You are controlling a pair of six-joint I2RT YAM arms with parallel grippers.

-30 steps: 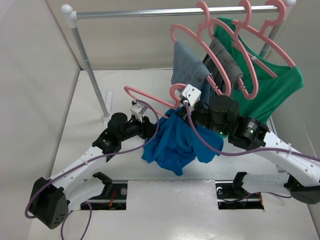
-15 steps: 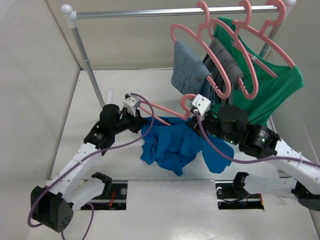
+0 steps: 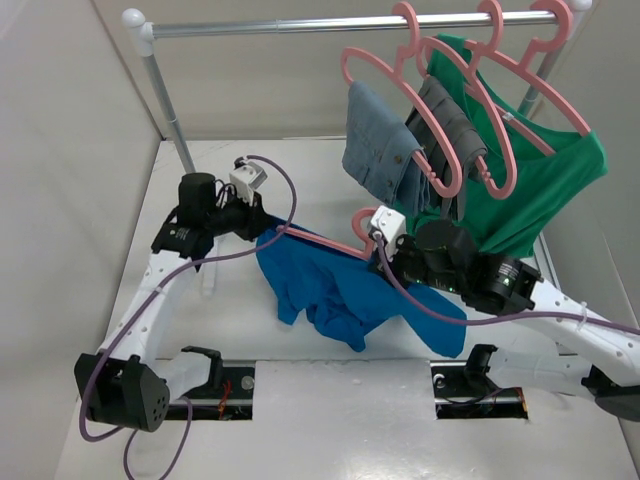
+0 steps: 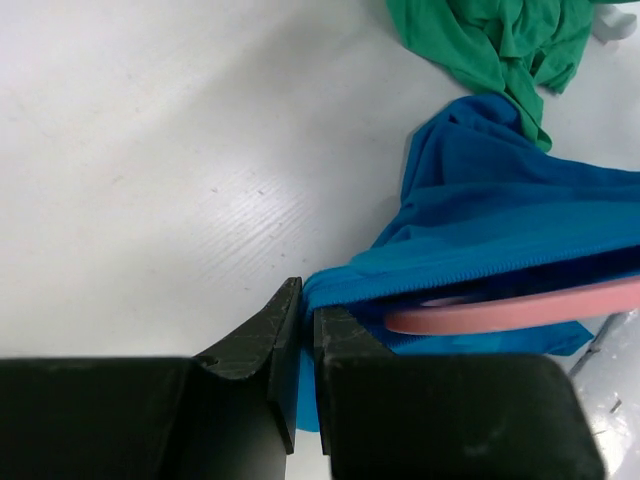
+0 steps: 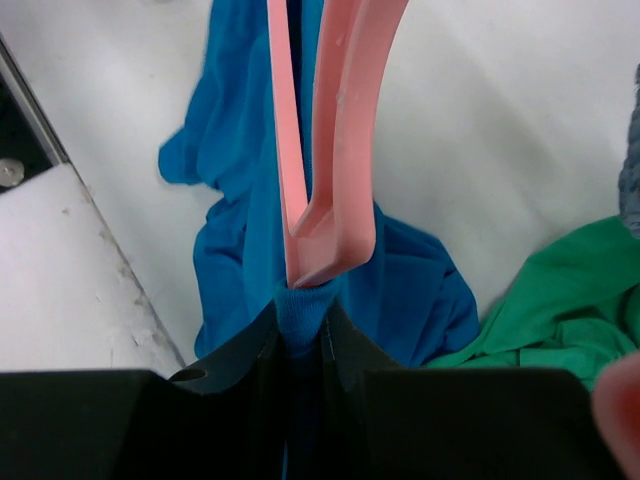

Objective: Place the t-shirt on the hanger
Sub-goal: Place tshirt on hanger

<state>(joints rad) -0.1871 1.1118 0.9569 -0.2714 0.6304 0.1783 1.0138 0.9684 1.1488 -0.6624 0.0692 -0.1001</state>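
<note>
The blue t-shirt (image 3: 335,290) hung stretched between the two arms above the white table (image 3: 300,165). Its upper edge ran taut from one pincer to the other, and the rest sagged in loose folds toward the near edge of the table. The bare pink hanger (image 3: 330,243) lay along that taut edge, its hook curling up beside the right arm's wrist.

The left pincer (image 3: 262,224) held the left end of the shirt. In the left wrist view, the left pincer (image 4: 305,312) was closed to a thin slit, with the hem of the t-shirt (image 4: 500,210) pinched between its fingers. One bar of the hanger (image 4: 520,308) lay inside the fold of fabric just to the right of them, without touching them.

The right pincer (image 3: 374,262) held the other end. In the right wrist view, the right pincer (image 5: 303,322) was clamped on a small bunch of the t-shirt (image 5: 235,180). The corner of the hanger (image 5: 335,160) came down onto that bunch, right at the fingertips. Whether the plastic itself was pinched could not be told.

A green shirt (image 3: 545,170) and a grey-blue denim garment (image 3: 378,145) hung on other pink hangers from the rail (image 3: 300,25) behind, well apart from both pincers.
</note>
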